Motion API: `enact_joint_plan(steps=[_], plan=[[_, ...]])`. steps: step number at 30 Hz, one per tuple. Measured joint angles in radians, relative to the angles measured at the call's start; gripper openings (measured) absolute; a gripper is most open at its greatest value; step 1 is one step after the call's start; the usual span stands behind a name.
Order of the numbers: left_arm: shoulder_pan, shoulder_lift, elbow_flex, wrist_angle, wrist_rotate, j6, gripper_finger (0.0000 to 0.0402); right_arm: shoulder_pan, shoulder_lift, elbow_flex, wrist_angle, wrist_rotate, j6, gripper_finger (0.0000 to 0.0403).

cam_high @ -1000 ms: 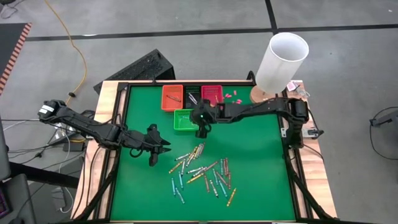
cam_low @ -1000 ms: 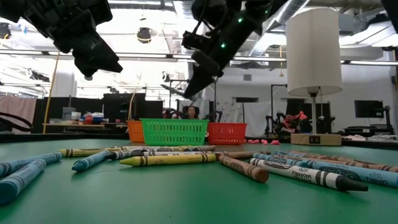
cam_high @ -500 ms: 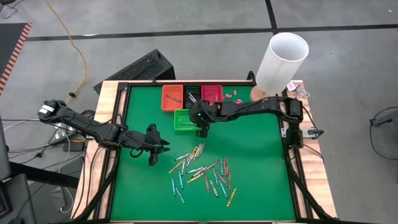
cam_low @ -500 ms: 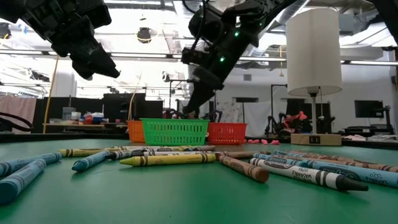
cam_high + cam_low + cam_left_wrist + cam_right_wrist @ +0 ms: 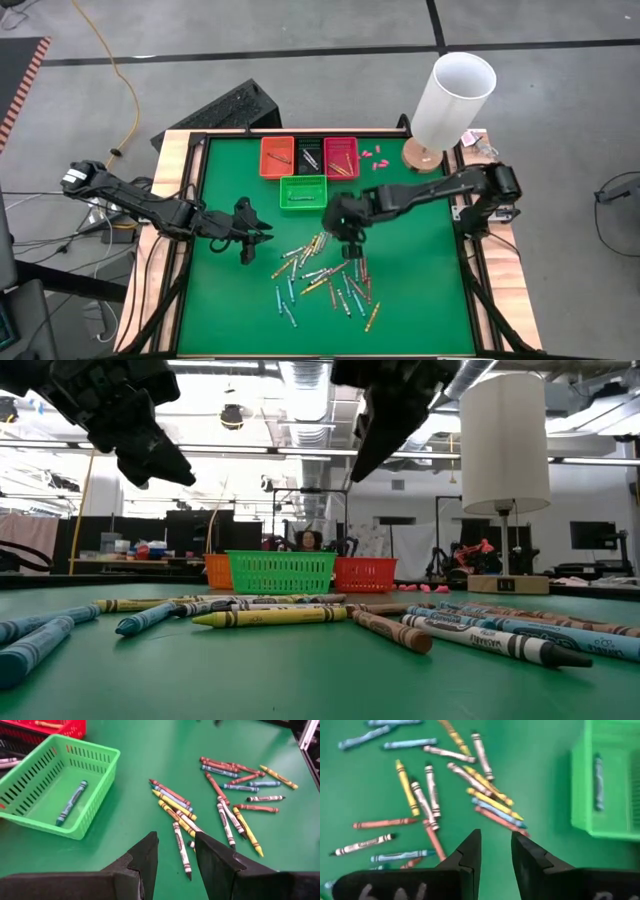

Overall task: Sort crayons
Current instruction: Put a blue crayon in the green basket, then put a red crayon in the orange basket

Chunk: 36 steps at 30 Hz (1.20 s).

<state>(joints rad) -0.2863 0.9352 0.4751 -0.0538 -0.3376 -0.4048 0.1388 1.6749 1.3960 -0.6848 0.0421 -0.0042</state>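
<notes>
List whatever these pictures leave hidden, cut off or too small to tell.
- Orange basket and black basket: high view too small to count their contents; in the low view the green basket hides them.
- Red basket: cut by the left wrist view's edge.
- Crayons: labels unreadable from above; the low view cuts the nearest ones.
- Right gripper: high view does not show whether it touches the pile.
- Lamp: its shade hides the top of its post.

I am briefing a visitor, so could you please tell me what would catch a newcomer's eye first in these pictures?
First, the crayons scattered loose over the middle of the green table. Next, the coloured baskets at the far edge, the green basket holding a single crayon. The right gripper hovers empty and open above the pile, while the left gripper waits open to its left.
</notes>
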Motion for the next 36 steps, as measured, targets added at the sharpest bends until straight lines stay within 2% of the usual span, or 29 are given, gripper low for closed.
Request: enact_joint_plan(steps=[2, 6, 13, 25, 36], plan=[[0.0, 0.0, 0.0, 0.0, -0.01, 0.0, 0.0119, 0.027, 0.033, 0.0, 0.059, 0.058, -0.036, 0.0102], [0.0, 0.0, 0.0, 0.0, -0.01, -0.001, 0.0119, 0.028, 0.122, 0.0, 0.174, 0.084, -0.127, 0.0102], [0.0, 0.0, 0.0, -0.011, -0.01, -0.002, 0.0119, -0.019, 0.23, 0.0, 0.132, 0.088, -0.215, 0.0102], [0.0, 0.0, 0.0, -0.018, -0.015, -0.011, 0.0119, -0.09, 0.249, 0.0, 0.065, 0.085, -0.432, 0.0102], [0.0, 0.0, 0.0, -0.019, -0.016, -0.028, 0.0119, -0.095, 0.29, -0.001, 0.068, 0.039, -0.453, 0.0102]])
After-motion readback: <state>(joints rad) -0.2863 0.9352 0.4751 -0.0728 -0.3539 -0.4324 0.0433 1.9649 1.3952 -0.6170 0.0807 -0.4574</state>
